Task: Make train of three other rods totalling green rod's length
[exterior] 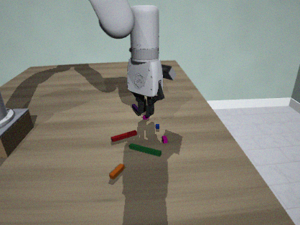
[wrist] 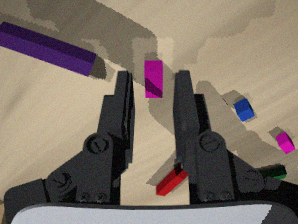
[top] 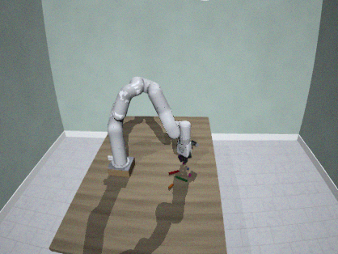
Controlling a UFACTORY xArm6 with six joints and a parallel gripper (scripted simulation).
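The gripper (top: 183, 162) (exterior: 144, 114) (wrist: 153, 75) is open. A magenta rod (exterior: 145, 117) (wrist: 153, 70) lies between and just beyond its fingertips, with gaps on both sides in the wrist view. A purple rod (exterior: 135, 107) (wrist: 47, 47) lies left of the fingers, apart from that magenta rod. A blue rod (exterior: 157, 126) (wrist: 244, 109) and another magenta rod (top: 190, 175) (exterior: 164, 139) (wrist: 285, 142) lie separately to the right. The green rod (top: 181, 178) (exterior: 145, 150) (wrist: 276, 172) lies nearer the exterior camera. A red rod (top: 174, 172) (exterior: 124, 136) (wrist: 171, 182) lies left of it, apart.
An orange rod (top: 171, 186) (exterior: 117, 171) lies alone nearest the exterior camera. The arm's base block (top: 121, 167) (exterior: 18, 130) stands on the left of the wooden table (top: 133, 218) (exterior: 64, 186). The table's right edge runs beyond the second magenta rod.
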